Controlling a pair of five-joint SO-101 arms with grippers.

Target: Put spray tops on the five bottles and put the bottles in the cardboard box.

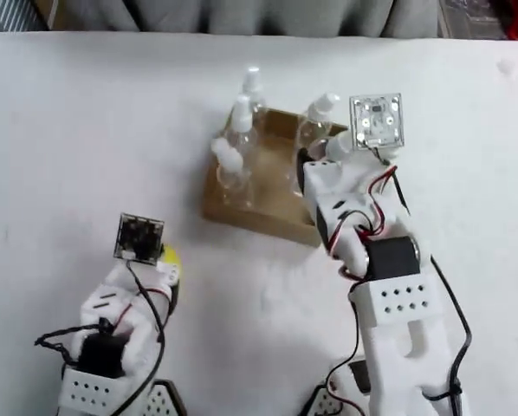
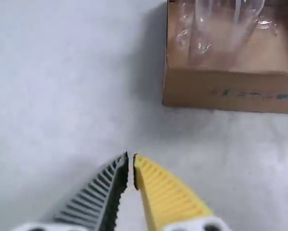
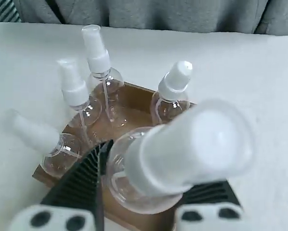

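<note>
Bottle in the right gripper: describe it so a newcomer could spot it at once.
Start at the cardboard box. At its corner nearest the right arm is a clear bottle with a white spray top. Unlike the four other bottles loose in the box, it is gripped by the right gripper.

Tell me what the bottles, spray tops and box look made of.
Each bottle looks clear and glossy, likely plastic, possibly glass; the dip tubes and the box floor show through the walls. Each spray top is opaque white and smooth, apparently plastic. The cardboard box has matte brown walls with thin cut edges, consistent with cardboard.
</note>
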